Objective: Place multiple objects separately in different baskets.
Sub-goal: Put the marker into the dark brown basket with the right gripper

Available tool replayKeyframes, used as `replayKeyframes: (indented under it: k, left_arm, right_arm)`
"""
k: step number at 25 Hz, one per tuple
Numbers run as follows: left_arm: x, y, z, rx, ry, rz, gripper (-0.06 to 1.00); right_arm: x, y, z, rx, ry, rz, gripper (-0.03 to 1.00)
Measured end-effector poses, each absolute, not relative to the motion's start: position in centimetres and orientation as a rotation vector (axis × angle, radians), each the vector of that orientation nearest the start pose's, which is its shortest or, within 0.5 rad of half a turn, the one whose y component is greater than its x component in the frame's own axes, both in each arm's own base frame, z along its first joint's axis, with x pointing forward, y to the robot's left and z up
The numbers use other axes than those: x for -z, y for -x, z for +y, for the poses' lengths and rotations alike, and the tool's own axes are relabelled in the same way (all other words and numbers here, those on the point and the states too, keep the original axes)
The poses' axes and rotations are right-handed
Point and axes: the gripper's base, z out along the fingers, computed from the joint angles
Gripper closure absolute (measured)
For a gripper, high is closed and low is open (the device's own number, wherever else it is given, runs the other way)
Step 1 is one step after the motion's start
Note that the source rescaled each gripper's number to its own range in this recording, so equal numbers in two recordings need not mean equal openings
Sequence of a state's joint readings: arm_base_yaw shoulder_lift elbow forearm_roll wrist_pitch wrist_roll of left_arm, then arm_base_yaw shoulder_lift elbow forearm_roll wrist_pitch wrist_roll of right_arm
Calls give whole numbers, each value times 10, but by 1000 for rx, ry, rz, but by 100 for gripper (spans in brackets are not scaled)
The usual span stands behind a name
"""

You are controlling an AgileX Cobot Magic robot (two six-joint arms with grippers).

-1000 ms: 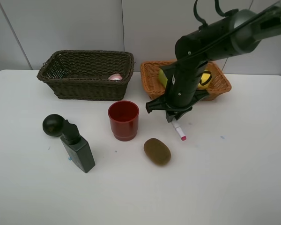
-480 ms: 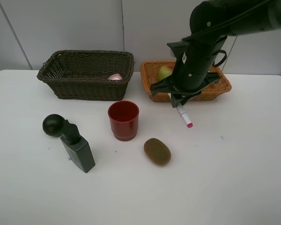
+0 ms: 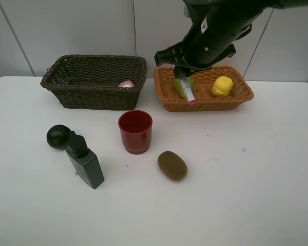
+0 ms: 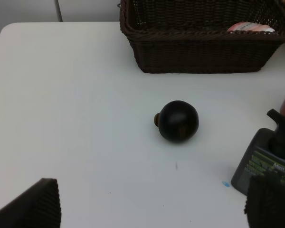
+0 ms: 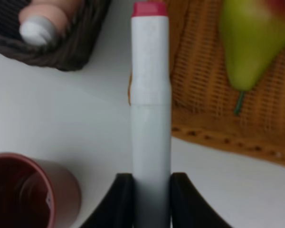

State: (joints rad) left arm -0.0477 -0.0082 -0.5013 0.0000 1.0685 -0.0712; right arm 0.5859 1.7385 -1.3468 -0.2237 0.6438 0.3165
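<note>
White table [image 3: 256, 179] under everything. Brown basket [image 3: 92, 87] at back. Orange basket [image 3: 236, 96] just beside it. My right gripper [image 3: 180, 77] high over orange basket's near left corner, clamped on marker. My left gripper [image 4: 154, 206] high over table, fingers spread wide, grasping nothing. Dark bottle [image 3: 86, 164] lying front left. Red cup [image 3: 135, 130] upright mid-table. Kiwi [image 3: 172, 165] near cup, apart. Lemon [image 3: 222, 86] and pear [image 5: 249, 42] in orange basket. Dark round fruit [image 3: 58, 136] near bottle's neck. Pink bottle [image 3: 126, 84] in brown basket. Marker [image 5: 151, 118] hanging pink cap down over orange rim, beside pear.
</note>
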Motion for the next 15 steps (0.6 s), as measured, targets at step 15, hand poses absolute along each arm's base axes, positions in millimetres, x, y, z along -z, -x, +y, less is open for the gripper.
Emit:
replayKeyframes:
  k: [15]
  left_arm:
    - [-277, 7, 0, 74, 24, 2043, -6]
  right_arm:
    - [-292, -373, 274, -229, 667, 2130, 97]
